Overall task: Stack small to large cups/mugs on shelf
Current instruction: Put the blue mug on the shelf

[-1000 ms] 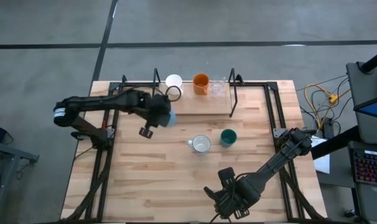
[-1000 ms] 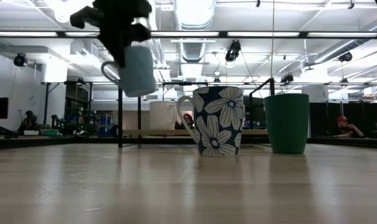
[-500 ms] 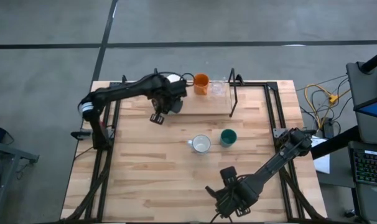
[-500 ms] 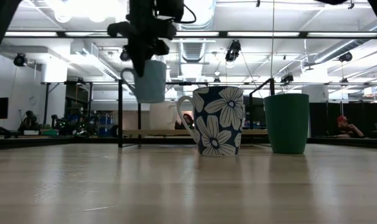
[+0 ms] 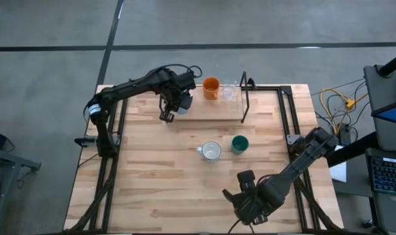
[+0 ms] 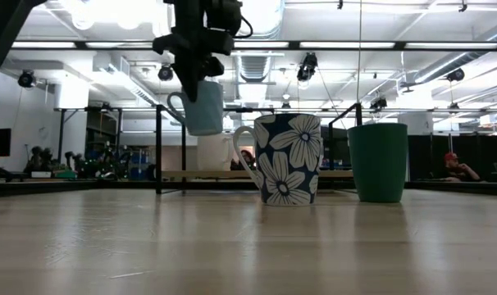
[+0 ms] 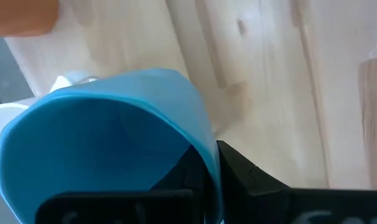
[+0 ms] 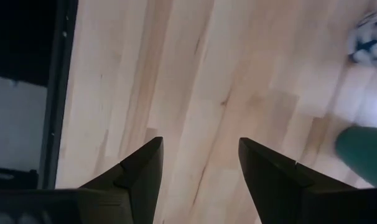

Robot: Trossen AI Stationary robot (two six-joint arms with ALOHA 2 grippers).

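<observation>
Left fingers [image 7: 238,174] pinch the light blue mug [image 6: 202,106] above the shelf [image 5: 208,109]; right fingers [image 8: 263,168] hang spread over the worktop [image 5: 165,176].

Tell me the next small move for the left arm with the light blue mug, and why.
Probably lower it straight down. The left gripper holds the light blue mug in the air over the shelf, beside the orange cup, and a white cup shows just beneath it, so it looks placed to nest there. The right gripper waits open at the near edge.
</observation>
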